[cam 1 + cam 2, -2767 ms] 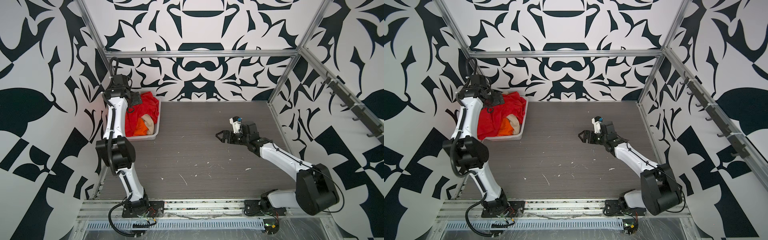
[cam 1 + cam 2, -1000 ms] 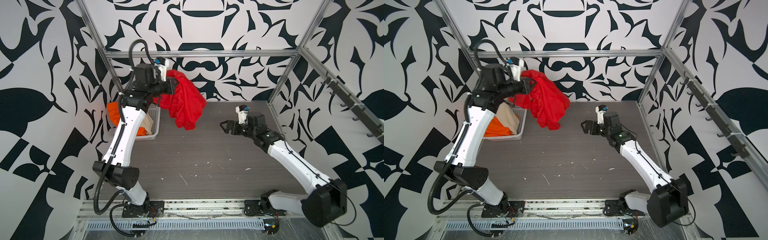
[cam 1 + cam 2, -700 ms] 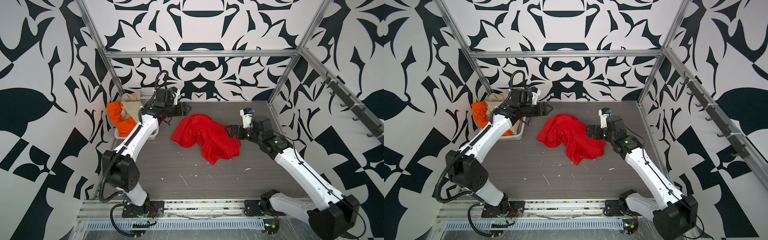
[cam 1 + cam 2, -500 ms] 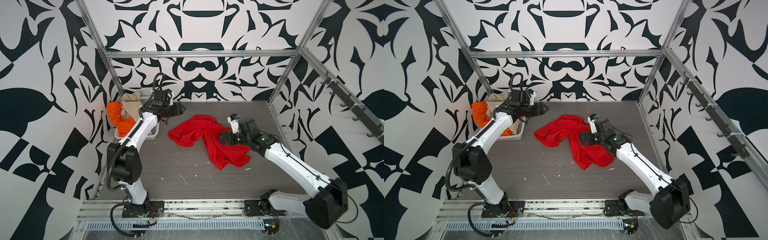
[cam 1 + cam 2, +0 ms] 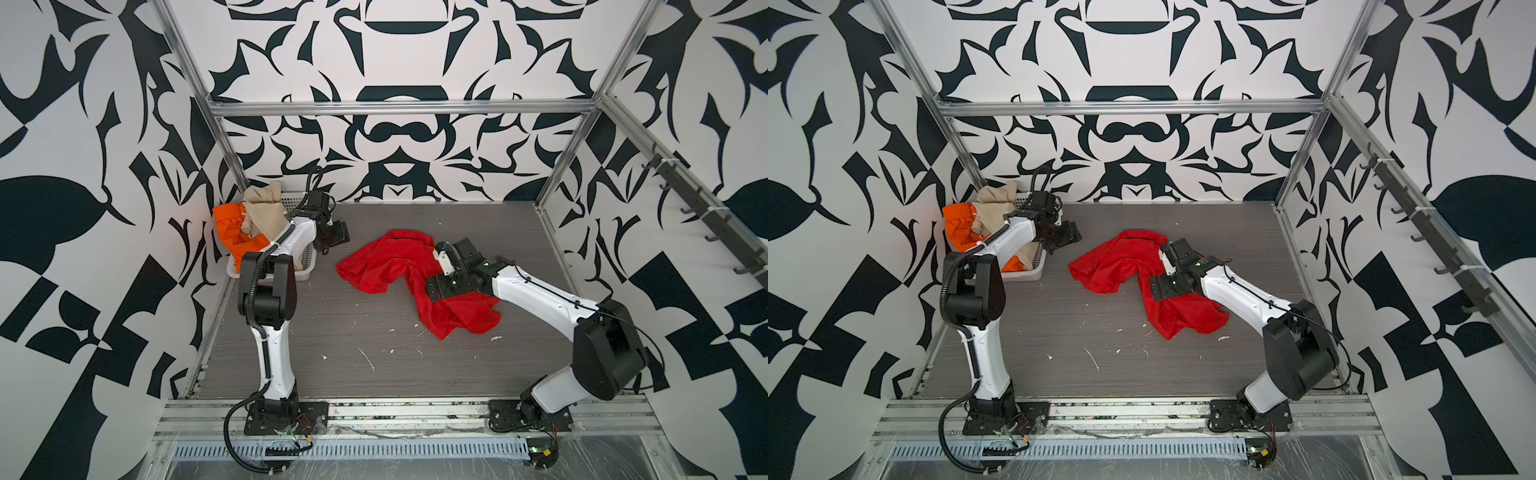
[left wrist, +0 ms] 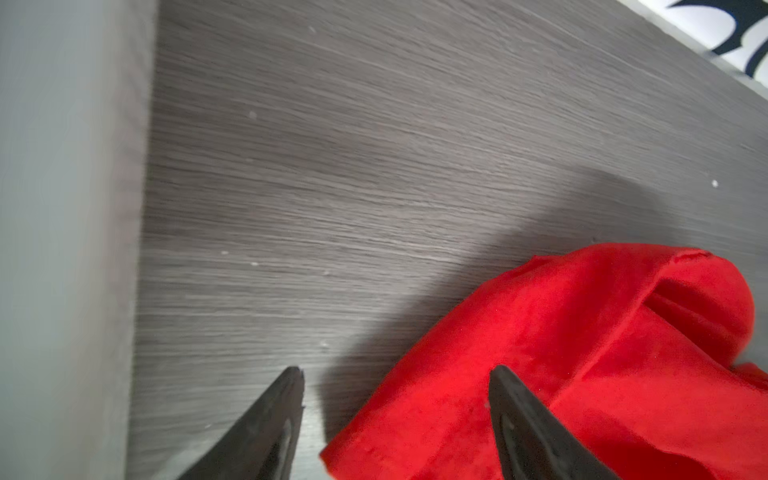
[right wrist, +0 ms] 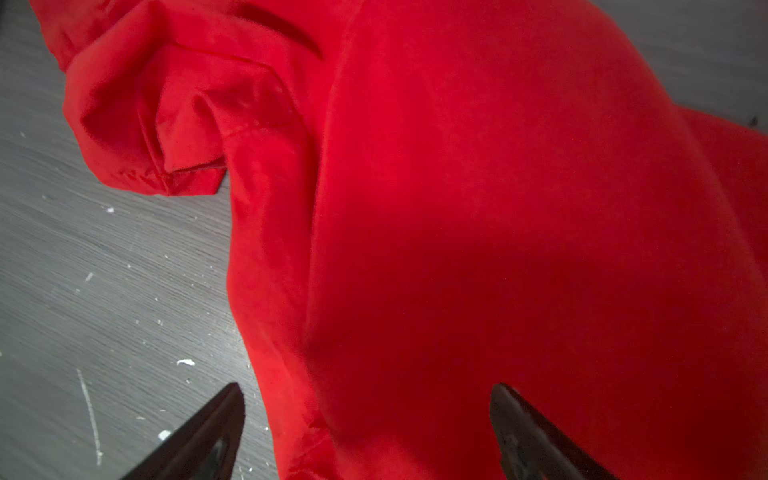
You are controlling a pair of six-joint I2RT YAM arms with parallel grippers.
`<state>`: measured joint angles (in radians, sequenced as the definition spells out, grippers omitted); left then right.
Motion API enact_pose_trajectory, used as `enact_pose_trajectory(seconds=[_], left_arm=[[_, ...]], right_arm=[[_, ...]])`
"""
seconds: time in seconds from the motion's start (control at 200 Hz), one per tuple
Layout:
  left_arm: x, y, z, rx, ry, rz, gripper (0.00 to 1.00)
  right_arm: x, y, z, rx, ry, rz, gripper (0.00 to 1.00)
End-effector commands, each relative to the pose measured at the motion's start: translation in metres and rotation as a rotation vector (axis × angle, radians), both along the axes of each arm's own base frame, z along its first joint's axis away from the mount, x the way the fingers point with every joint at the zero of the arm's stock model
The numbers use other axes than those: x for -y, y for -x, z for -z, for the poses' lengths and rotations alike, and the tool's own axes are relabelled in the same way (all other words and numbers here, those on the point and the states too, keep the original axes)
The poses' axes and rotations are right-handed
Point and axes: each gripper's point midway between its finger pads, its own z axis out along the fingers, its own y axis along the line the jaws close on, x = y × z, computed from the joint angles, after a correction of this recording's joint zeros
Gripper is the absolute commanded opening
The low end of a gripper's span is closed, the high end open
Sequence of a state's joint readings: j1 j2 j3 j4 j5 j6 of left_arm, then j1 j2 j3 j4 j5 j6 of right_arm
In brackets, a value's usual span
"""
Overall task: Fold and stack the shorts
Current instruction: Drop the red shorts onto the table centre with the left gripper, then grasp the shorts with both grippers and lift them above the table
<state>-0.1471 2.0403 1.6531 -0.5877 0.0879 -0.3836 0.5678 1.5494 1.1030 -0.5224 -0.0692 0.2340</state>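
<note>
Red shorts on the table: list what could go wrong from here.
1. The red shorts lie crumpled and twisted; the right end effector, open over their bunched middle, may pinch several layers instead of one edge.
2. The beige shorts and orange shorts spill over the basket rim close to the left arm; its swing might drag them out.

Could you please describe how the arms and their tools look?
Both arms have white link shells and bulky black joints on black base plates. A black corrugated cable loops beside the left arm; a thin black cable runs along the right arm. The left tool and right tool each have two dark, tapering fingers.
</note>
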Motion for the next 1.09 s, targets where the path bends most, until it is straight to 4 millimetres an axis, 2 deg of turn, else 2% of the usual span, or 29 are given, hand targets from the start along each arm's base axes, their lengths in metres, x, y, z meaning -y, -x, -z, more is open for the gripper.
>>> enact_pose_trajectory(seconds=[0.0,0.1,0.19,0.275,0.37,0.47,0.545,0.67,0.74,0.81,0.865,0.905,0.97,1.05,1.09], left_arm=[[-0.047,0.018,-0.003,-0.028,-0.110,-0.087,0.75],[-0.065,0.026,-0.007,-0.026,-0.101,-0.123,0.75],[-0.053,0.030,-0.023,0.023,-0.048,-0.083,0.73],[-0.024,0.037,-0.040,0.077,0.018,-0.005,0.73],[0.025,0.053,-0.053,0.136,0.088,0.137,0.73],[0.078,0.080,-0.048,0.155,0.158,0.309,0.73],[0.100,0.096,-0.031,0.149,0.163,0.377,0.73],[0.116,0.107,0.004,0.095,0.165,0.404,0.72],[0.123,0.110,0.021,0.065,0.140,0.420,0.72],[0.127,0.109,0.035,0.041,0.101,0.426,0.69],[0.126,0.106,0.044,0.021,0.063,0.416,0.61],[0.126,0.104,0.045,0.015,0.051,0.409,0.52],[0.121,0.101,0.040,0.018,0.024,0.393,0.33],[0.116,0.102,0.018,0.049,-0.002,0.405,0.23],[0.114,0.104,0.000,0.073,-0.018,0.417,0.20]], right_arm=[[-0.010,0.002,-0.012,0.041,0.073,-0.079,0.96],[-0.023,0.003,-0.011,0.044,0.081,-0.104,0.95],[-0.033,0.002,-0.009,0.041,0.094,-0.118,0.95],[-0.040,0.000,-0.006,0.041,0.112,-0.117,0.95],[-0.040,-0.004,0.006,0.055,0.219,-0.107,0.95],[-0.029,-0.015,0.020,0.043,0.327,-0.058,0.93],[-0.032,-0.020,0.026,0.046,0.324,-0.045,0.84],[-0.042,-0.022,0.036,0.046,0.279,-0.056,0.65],[-0.044,-0.024,0.038,0.051,0.277,-0.059,0.41],[-0.050,-0.020,0.040,0.036,0.248,-0.088,0.28],[-0.051,-0.020,0.036,0.045,0.242,-0.097,0.18],[-0.052,-0.019,0.031,0.052,0.231,-0.105,0.11],[-0.051,-0.017,0.016,0.071,0.206,-0.120,0.02],[-0.048,-0.015,-0.012,0.095,0.160,-0.135,0.00],[-0.047,-0.012,-0.033,0.114,0.111,-0.156,0.00]])
